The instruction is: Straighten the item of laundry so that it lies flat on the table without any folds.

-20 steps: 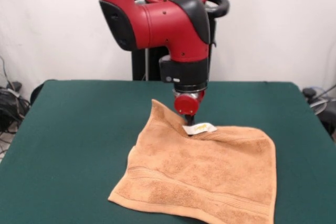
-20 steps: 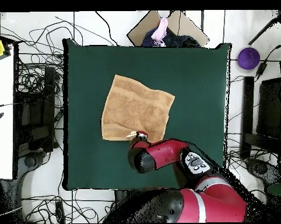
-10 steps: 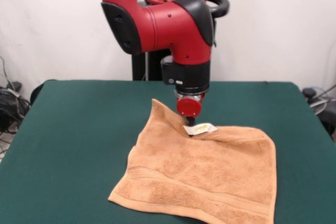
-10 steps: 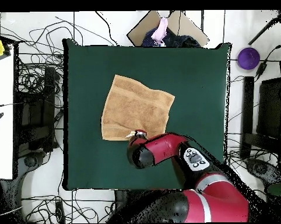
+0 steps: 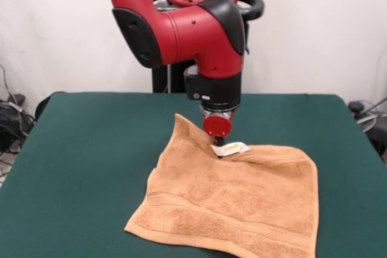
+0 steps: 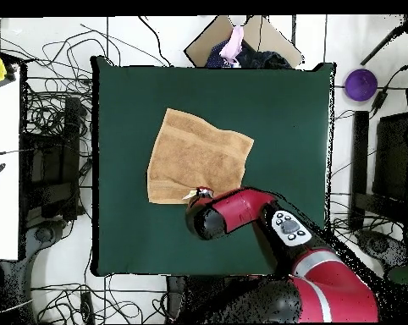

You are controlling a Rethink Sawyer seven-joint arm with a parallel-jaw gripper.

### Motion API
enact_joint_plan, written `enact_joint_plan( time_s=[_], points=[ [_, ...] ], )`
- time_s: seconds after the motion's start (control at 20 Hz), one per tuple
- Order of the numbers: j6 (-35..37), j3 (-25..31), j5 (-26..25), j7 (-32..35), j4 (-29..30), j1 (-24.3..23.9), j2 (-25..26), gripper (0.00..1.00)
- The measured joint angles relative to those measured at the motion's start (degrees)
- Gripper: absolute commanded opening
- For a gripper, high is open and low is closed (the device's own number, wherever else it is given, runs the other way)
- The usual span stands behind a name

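The item of laundry (image 5: pixel 236 203), a peach-orange towel, lies spread on the green table (image 5: pixel 91 149), right of centre in the front view. Its far edge is puckered and its far left corner stands up off the felt. My gripper (image 5: pixel 219 143) points straight down at that far edge, shut on the cloth beside the small white tag (image 5: pixel 233 147). A woven band runs along the near edge. Seen from overhead, the towel (image 6: pixel 195 156) sits skewed on the table (image 6: pixel 283 110), and my gripper (image 6: pixel 201 194) is at the towel's lower edge.
The red arm (image 6: pixel 241 212) reaches over the table's lower right part in the overhead view. Off the table are a purple round object (image 6: pixel 361 85), a cardboard box with clothes (image 6: pixel 237 42), cables on the floor, and a white side table (image 6: pixel 4 161).
The arm's upper links have swung a little. The gripper stays at the towel's far edge by the tag, and the towel has not visibly moved.
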Motion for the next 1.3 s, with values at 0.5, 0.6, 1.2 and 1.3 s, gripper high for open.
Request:
enact_joint_plan(
  time_s=[0.5,0.6,1.2,1.3],
  points=[
    [0.5,1.99,-4.13,0.0,0.17,-1.32,-0.02,0.0],
    [0.14,2.15,-4.74,0.01,0.33,-1.5,-0.05,0.0],
    [-5.73,3.07,-7.01,0.0,2.25,-4.92,0.77,0.0],
    [-7.44,3.38,-7.27,0.0,2.78,-6.11,1.19,0.0]
  ],
)
